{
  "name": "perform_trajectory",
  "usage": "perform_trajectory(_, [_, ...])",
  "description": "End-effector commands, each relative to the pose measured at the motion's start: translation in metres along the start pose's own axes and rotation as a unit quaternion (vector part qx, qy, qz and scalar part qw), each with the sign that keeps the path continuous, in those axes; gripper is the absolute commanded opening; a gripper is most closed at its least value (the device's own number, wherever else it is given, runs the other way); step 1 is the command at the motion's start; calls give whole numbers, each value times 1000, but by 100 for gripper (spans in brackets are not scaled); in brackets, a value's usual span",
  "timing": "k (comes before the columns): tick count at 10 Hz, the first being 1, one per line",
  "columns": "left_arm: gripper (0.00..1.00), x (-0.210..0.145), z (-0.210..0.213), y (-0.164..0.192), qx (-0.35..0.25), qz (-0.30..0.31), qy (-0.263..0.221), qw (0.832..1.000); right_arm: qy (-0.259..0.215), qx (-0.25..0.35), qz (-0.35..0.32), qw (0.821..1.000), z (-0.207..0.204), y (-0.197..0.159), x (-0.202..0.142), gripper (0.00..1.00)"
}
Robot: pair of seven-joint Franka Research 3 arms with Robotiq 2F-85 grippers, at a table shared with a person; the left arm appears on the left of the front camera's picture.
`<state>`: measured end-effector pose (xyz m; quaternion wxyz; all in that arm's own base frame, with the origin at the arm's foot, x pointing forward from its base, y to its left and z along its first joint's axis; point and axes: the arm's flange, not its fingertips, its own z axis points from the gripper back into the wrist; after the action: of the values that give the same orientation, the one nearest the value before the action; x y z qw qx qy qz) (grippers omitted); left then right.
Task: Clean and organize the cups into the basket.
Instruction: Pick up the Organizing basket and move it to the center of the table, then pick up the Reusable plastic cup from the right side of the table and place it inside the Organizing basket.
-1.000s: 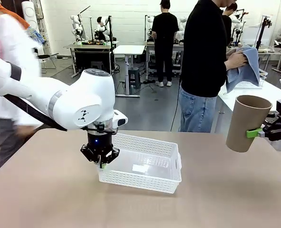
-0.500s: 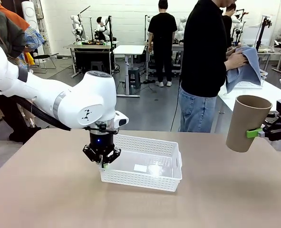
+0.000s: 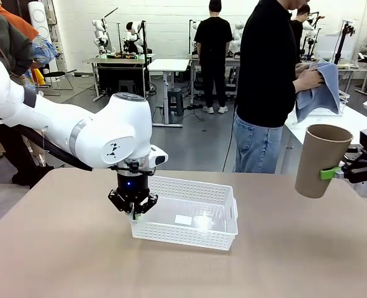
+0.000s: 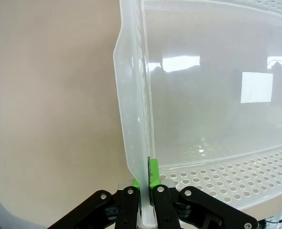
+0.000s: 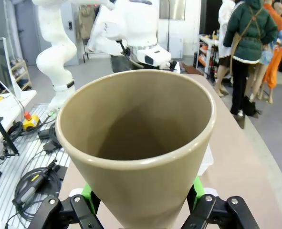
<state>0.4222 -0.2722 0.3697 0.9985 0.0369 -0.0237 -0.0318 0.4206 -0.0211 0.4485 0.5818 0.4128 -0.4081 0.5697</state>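
The white lattice basket (image 3: 189,212) sits mid-table, empty inside. My left gripper (image 3: 134,214) is shut on the basket's left end wall (image 4: 131,119), its green pads pinching the rim from both sides. At the far right, above the table, my right gripper (image 3: 332,173) holds a tan-brown cup (image 3: 321,159) upright with its mouth up, shut across the cup's side. The right wrist view looks into the open mouth of that cup (image 5: 136,143) between the green pads. The other cups are out of view.
A person in black (image 3: 267,81) stands at the table's far edge, wiping with a blue cloth (image 3: 320,90). Bare tan tabletop (image 3: 65,248) lies around the basket. Other people and tables stand farther back.
The left gripper has slid the basket slightly rightward on the table over the last second. The right gripper and its cup hold almost still.
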Motion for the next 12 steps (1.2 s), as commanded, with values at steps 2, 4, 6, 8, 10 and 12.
perform_trajectory(2, [0, -2, 0, 0, 2, 0, -1, 1000, 191, -14, -11, 981, -74, -3, 120, 85])
perform_trajectory(4, [0, -2, 0, 0, 2, 0, -1, 1000, 327, 19, -47, 944, -146, -12, 151, 85])
perform_trajectory(6, [0, -2, 0, 0, 2, 0, -1, 1000, 414, 47, -80, 905, -213, -33, 138, 85])
perform_trajectory(8, [0, -2, 0, 0, 2, 0, -1, 1000, 460, 54, -64, 884, -275, -40, 122, 85])
perform_trajectory(10, [0, -2, 0, 0, 2, 0, -1, 1000, 484, 61, -44, 872, -309, -30, 112, 85])
perform_trajectory(12, [0, -2, 0, 0, 2, 0, -1, 1000, 494, 63, -38, 866, -309, -19, 108, 85])
